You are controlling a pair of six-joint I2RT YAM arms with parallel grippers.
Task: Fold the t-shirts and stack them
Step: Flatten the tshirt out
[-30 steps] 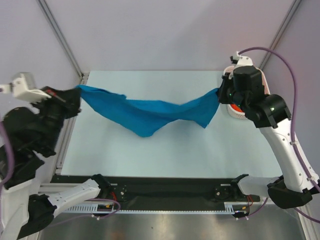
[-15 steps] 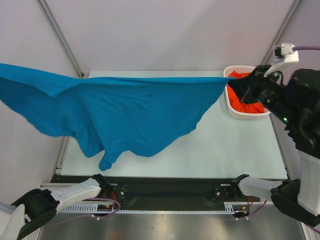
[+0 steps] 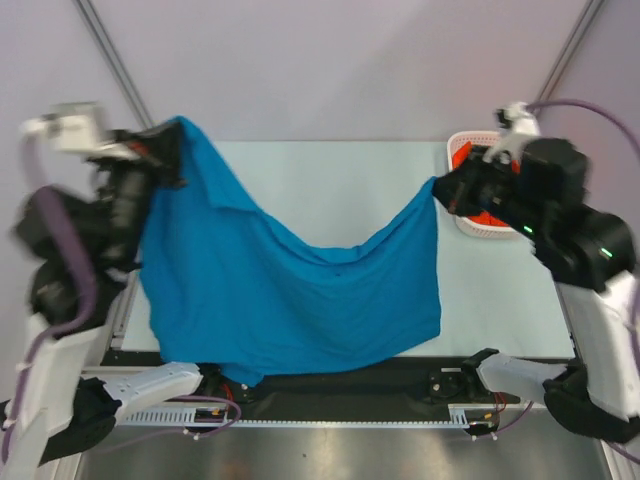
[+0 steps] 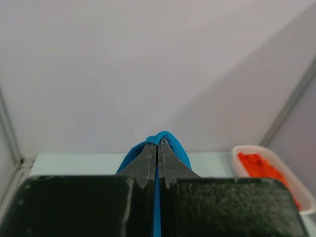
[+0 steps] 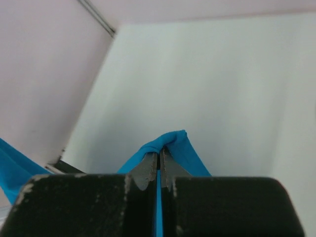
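Note:
The blue t-shirt (image 3: 290, 300) hangs spread in the air between my two grippers, its lower edge reaching the table's near edge. My left gripper (image 3: 176, 128) is shut on its top left corner; the wrist view shows blue cloth (image 4: 165, 140) pinched between the jaws (image 4: 158, 143). My right gripper (image 3: 438, 190) is shut on the top right corner, with blue cloth (image 5: 173, 140) folded over the fingertips (image 5: 159, 155). The orange-red t-shirt (image 3: 478, 212) lies bunched in the basket, partly hidden by my right arm; it also shows in the left wrist view (image 4: 261, 168).
The white lattice basket (image 3: 470, 140) stands at the table's far right edge, behind my right arm; its rim shows in the left wrist view (image 4: 247, 149). The pale table (image 3: 330, 180) lies below the hanging shirt. Metal frame posts (image 3: 115, 70) rise at the back corners.
Both arms swung the shirt up and open half a second ago. Now it has dropped and hangs as a wide sheet, with the left gripper back in view at the upper left.

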